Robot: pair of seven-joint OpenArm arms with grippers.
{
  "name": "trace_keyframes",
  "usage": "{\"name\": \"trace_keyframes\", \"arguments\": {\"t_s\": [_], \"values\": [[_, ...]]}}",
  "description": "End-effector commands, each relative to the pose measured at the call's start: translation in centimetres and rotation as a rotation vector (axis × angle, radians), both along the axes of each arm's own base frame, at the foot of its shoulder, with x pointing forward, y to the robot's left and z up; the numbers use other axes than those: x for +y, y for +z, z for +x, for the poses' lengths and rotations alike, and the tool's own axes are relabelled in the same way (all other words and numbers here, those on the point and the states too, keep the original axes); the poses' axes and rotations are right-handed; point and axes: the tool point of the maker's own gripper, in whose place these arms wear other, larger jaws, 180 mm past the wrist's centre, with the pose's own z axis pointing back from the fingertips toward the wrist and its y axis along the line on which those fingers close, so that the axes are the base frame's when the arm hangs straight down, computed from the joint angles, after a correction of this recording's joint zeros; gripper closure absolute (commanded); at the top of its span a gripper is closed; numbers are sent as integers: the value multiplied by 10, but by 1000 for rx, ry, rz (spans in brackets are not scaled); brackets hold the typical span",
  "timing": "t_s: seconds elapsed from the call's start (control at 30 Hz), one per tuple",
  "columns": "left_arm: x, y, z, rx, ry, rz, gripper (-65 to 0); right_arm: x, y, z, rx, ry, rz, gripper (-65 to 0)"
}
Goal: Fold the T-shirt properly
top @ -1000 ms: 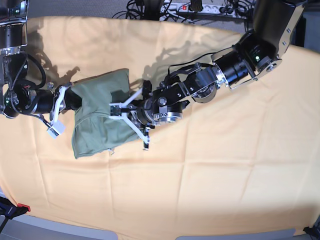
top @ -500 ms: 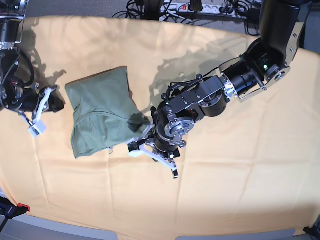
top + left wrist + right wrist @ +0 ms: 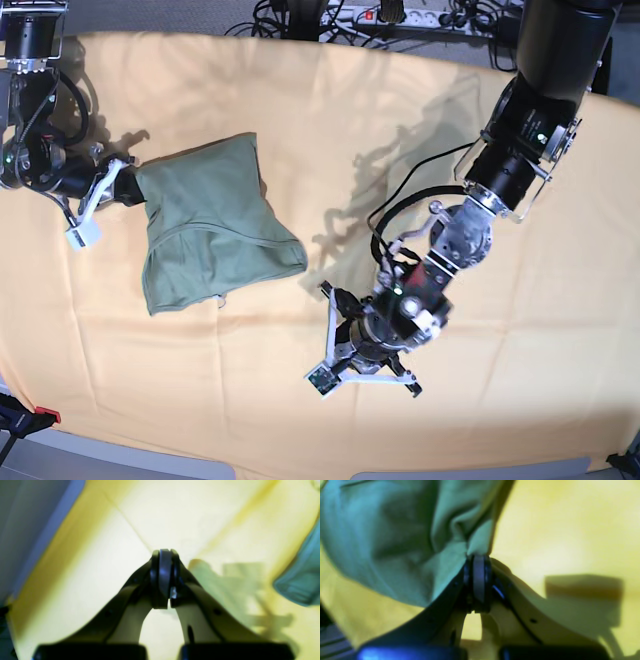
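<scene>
The sage-green T-shirt [image 3: 210, 225] lies folded into a rough bundle on the left half of the yellow-orange cloth. My right gripper [image 3: 123, 187] is at its upper left edge. In the right wrist view the right gripper [image 3: 477, 562] is shut, and the T-shirt [image 3: 395, 537] puckers into its tips as if pinched there. My left gripper [image 3: 340, 372] hangs over bare cloth, right of and below the shirt and apart from it. The left wrist view shows the left gripper [image 3: 162, 562] shut with nothing in it, and a corner of the T-shirt [image 3: 300, 580] at the right edge.
The yellow-orange table cloth [image 3: 500, 400] covers the whole table, with crease lines across it. Cables and a power strip [image 3: 400, 15] lie beyond the far edge. The left arm [image 3: 500, 170] stretches from the upper right down to the front middle.
The left gripper has swung from the shirt's right edge down toward the table's front, clear of the shirt. The right gripper pulled away to the left, then came back to the shirt's upper left edge.
</scene>
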Motion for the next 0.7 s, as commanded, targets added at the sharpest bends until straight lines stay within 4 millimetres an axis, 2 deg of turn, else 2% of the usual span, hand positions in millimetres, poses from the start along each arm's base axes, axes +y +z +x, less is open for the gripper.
{"name": "trace_keyframes", "arguments": {"t_s": [0.0, 0.2, 0.47, 0.6, 0.67], "values": [[-5, 25, 8, -44, -22, -49, 0, -1, 9, 2, -12, 17, 9, 0], [-19, 22, -9, 58, -142, -149, 0, 10, 9, -17, 68, 73, 62, 0], [-25, 20, -18, 98, -201, -176, 0, 4, 2, -29, 132, 110, 18, 0], [-24, 20, -18, 100, -200, -172, 0, 2, 4, -30, 133, 112, 15, 0], [-24, 20, -18, 101, -199, -171, 0, 4, 12, -27, 112, 104, 58, 0]]}}
